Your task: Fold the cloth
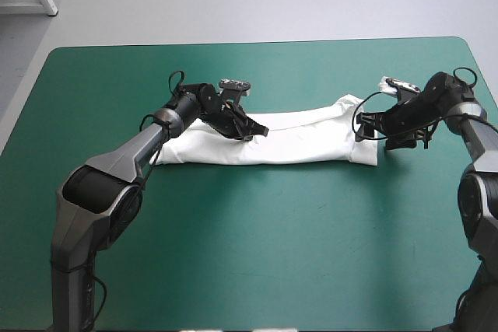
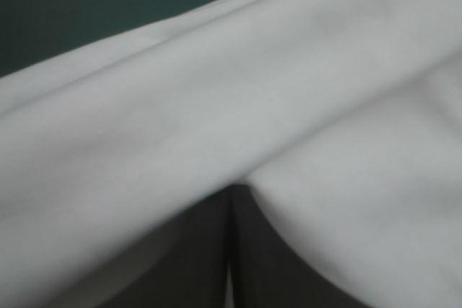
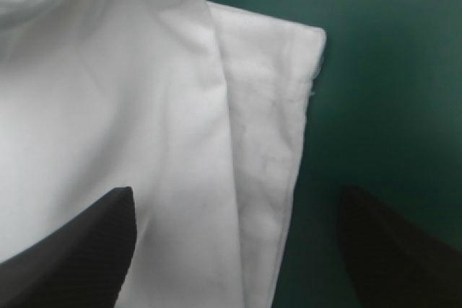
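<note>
Folded T-shirt [image 1: 311,145] pinched in the left hand [image 2: 231,203], the right hand [image 3: 238,192] spread wide over its end

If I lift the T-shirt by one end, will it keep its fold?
Likely floppy: the T-shirt lies as a long creased band, so a lifted end would probably sag. Probably light: it looks thin and drapes softly under the shut left gripper. The layers by the open right gripper lie loose and may slide apart.
</note>
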Controlling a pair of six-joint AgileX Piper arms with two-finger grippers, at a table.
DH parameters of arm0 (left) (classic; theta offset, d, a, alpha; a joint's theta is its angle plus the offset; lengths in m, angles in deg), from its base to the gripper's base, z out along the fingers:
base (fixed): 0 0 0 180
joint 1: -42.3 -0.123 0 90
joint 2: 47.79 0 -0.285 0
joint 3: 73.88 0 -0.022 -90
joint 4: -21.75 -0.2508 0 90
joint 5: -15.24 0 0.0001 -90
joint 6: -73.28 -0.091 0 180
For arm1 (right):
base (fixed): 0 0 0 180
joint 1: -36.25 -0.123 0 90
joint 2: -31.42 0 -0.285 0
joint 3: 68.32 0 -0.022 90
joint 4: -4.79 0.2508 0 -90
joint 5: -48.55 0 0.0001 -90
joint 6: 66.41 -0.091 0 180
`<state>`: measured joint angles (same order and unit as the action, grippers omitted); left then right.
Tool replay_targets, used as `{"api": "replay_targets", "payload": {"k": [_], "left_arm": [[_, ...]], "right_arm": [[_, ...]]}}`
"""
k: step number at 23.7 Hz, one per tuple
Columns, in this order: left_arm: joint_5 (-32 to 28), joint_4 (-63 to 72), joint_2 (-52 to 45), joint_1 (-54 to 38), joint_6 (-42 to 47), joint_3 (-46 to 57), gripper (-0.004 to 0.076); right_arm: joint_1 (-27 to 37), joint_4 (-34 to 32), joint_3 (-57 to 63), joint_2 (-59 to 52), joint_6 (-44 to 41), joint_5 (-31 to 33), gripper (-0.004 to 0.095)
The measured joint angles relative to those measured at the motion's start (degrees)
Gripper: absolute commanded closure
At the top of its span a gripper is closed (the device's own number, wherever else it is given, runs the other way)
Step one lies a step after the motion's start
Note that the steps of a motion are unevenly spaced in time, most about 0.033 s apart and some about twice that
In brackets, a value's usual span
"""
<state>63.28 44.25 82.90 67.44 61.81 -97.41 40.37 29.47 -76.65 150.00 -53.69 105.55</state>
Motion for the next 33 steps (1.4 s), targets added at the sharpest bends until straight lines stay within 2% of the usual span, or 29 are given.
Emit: {"api": "replay_targets", "payload": {"k": [3,5,7,9,10,12,16,23,33], "left_arm": [[-0.77,-0.06,0.18,0.45,-0.06,-0.12,0.0734],[-0.98,0.06,0.22,0.55,-0.19,-0.12,0.0734],[-1.05,0.19,0.25,0.55,-0.19,-0.12,0.0734],[-1.05,0.19,0.25,0.55,-0.25,-0.12,0.0734],[-1.05,0.19,0.25,0.55,-0.25,-0.12,0.0734],[-1.05,0.31,0.25,0.55,-0.37,-0.12,0.0734],[-1.05,0.37,0.29,0.55,-0.38,-0.12,0.0734],[-0.85,0.69,0.73,0.55,-0.38,-0.16,0.0734],[-0.72,0.94,0.82,0.55,-0.38,-0.31,0.0734]], "right_arm": [[0.06,1.62,-0.43,1.36,1.00,-0.77,0.0194],[0.06,5.83,-0.93,2.49,3.18,-1.44,0.0224],[-0.06,10.28,-1.26,3.53,4.88,-2.02,0.0353],[-0.68,11.21,-1.26,4.11,5.17,-2.34,0.0601],[-1.04,11.38,-1.26,4.36,5.17,-2.39,0.0779],[-1.77,11.86,-1.21,4.87,5.17,-2.45,0.0918],[-2.07,13.45,-0.81,4.61,5.17,-3.01,0.0921],[-3.55,14.75,-4.16,-1.97,2.34,-1.62,0.0922],[-11.72,15.22,-18.11,-3.91,-6.13,2.89,0.0921]]}}
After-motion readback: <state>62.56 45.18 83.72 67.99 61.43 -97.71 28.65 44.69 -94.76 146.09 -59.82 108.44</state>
